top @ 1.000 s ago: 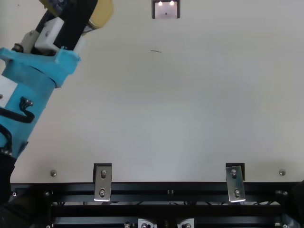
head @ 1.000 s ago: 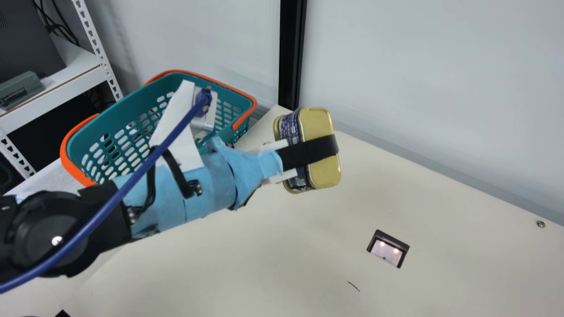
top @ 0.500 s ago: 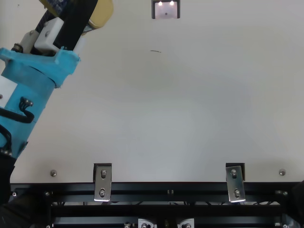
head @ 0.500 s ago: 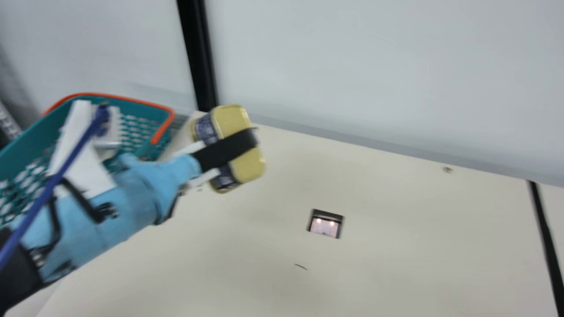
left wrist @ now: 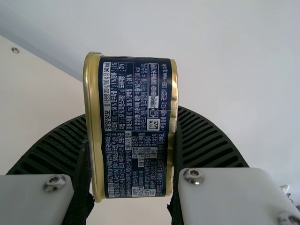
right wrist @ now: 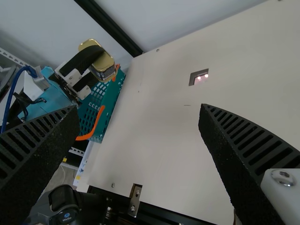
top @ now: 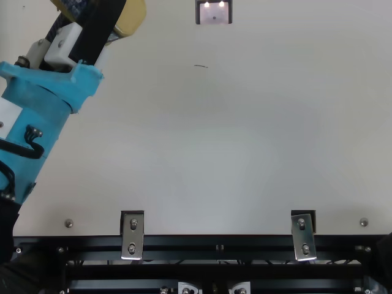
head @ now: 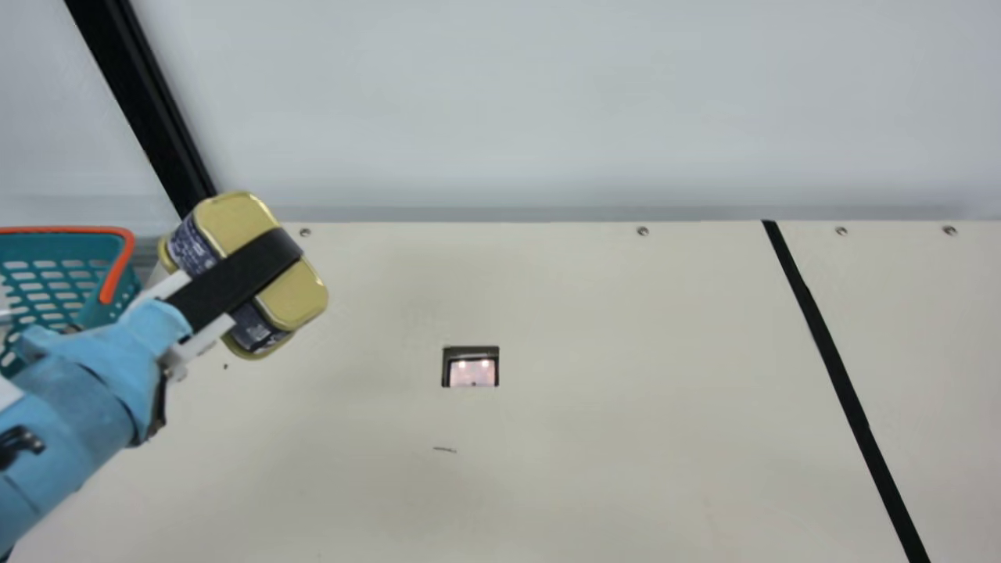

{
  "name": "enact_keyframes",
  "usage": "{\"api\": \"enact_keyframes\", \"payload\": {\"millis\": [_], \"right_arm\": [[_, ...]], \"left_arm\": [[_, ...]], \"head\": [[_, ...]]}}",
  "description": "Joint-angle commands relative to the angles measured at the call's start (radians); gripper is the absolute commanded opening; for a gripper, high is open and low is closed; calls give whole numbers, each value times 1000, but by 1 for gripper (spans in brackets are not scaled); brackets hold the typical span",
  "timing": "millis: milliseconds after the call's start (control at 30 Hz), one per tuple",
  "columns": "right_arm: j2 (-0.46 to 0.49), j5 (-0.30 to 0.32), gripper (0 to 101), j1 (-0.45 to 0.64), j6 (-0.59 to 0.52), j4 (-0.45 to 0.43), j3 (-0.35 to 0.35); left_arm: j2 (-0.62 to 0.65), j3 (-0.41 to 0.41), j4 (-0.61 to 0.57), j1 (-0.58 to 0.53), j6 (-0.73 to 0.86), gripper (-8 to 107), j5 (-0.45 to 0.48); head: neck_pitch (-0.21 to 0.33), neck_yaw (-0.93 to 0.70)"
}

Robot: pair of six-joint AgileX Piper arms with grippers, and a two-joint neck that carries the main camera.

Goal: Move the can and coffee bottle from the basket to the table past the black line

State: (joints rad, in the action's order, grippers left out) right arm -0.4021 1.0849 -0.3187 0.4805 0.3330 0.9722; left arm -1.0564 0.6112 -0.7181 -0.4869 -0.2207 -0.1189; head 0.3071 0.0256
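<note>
My left gripper (head: 246,274) is shut on the gold and dark blue can (head: 293,293), held tilted above the table's left part in the main view. In the left wrist view the can (left wrist: 136,126) stands between the ribbed fingers of that gripper (left wrist: 131,154). The teal basket (head: 98,270) with orange handles is at the main view's left edge, partly cut off. The black line (head: 837,360) crosses the table toward the right. In the right wrist view my right gripper (right wrist: 140,131) is open, with nothing between its fingers. I cannot make out a coffee bottle.
A recessed square fixture (head: 471,367) with two lights sits in the cream table (head: 594,438). Behind the table rises a pale wall with a black post (head: 141,102). Metal brackets (top: 132,236) line the near edge in the top view.
The camera on the neck has turned to the right, bringing the black line into the main view. In the top view the left arm and the can stay where they were.
</note>
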Motion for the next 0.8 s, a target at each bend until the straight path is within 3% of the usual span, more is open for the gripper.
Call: {"api": "enact_keyframes", "payload": {"millis": [0, 433, 767], "right_arm": [[0, 0, 101, 0, 0, 0, 0], [0, 0, 101, 0, 0, 0, 0], [0, 0, 101, 0, 0, 0, 0]], "left_arm": [[0, 0, 0, 0, 0, 10, 0], [-12, 7, -9, -1, 10, 10, 1], [-179, 44, 84, 33, 50, 10, -63]], "head": [[7, 6], [7, 6], [7, 6]]}}
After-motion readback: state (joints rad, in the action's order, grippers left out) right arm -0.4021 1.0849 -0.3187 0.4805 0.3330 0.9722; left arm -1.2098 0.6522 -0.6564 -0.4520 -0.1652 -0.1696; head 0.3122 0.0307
